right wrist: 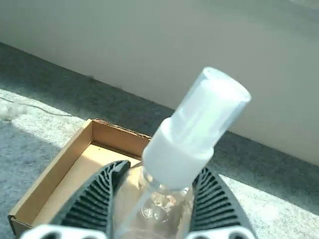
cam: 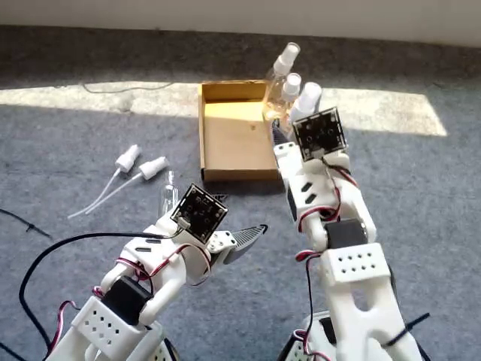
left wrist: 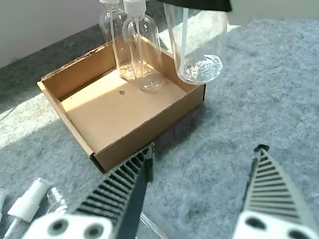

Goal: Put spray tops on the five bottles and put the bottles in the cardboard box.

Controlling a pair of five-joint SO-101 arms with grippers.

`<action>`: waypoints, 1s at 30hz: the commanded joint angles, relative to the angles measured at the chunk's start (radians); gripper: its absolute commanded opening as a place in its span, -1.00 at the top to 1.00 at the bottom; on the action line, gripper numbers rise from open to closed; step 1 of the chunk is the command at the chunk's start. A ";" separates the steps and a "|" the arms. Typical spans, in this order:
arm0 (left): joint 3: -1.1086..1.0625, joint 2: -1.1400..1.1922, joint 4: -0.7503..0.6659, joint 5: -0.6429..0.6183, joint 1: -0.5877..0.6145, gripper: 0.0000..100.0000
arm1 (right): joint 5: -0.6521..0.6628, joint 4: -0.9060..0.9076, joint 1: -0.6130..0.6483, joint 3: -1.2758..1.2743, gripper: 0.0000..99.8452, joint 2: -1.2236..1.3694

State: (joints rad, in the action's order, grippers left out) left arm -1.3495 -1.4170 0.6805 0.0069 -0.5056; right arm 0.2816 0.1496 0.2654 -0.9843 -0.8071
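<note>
The open cardboard box point(cam: 233, 143) point(left wrist: 107, 107) point(right wrist: 70, 159) lies on the carpet. Two clear bottles with spray tops point(cam: 286, 69) point(left wrist: 142, 47) stand in its far right corner. My right gripper point(cam: 291, 126) point(right wrist: 162, 172) is shut on a third capped bottle point(cam: 307, 99) point(left wrist: 197, 45) point(right wrist: 197, 132), held upright above the box's right edge. My left gripper point(cam: 252, 237) point(left wrist: 204, 149) hangs open with nothing in it over the carpet, in front of the box. An uncapped bottle point(cam: 168, 197) point(left wrist: 56, 199) lies on its side beside the left arm. Two loose spray tops point(cam: 139, 164) lie left of the box.
Grey carpet covers the floor, with a sunlit band across the box. A wall runs along the far side behind the box. A black cable point(cam: 45, 256) loops at the front left. Open carpet lies between the two arms.
</note>
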 commanded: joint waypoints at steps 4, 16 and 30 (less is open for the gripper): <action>-0.002 -0.015 -0.023 0.000 0.008 0.42 | 0.008 -0.349 -0.016 0.058 0.99 0.237; -0.002 -0.015 -0.023 0.000 0.013 0.42 | 0.006 -0.492 -0.015 0.065 0.99 0.484; -0.002 -0.015 -0.023 0.000 0.013 0.42 | 0.006 -0.581 -0.018 0.068 0.99 0.585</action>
State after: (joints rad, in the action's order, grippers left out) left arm -1.3602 -1.4185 0.6805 0.0069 -0.5056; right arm 0.2816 -0.4074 0.2593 -0.9628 -0.2194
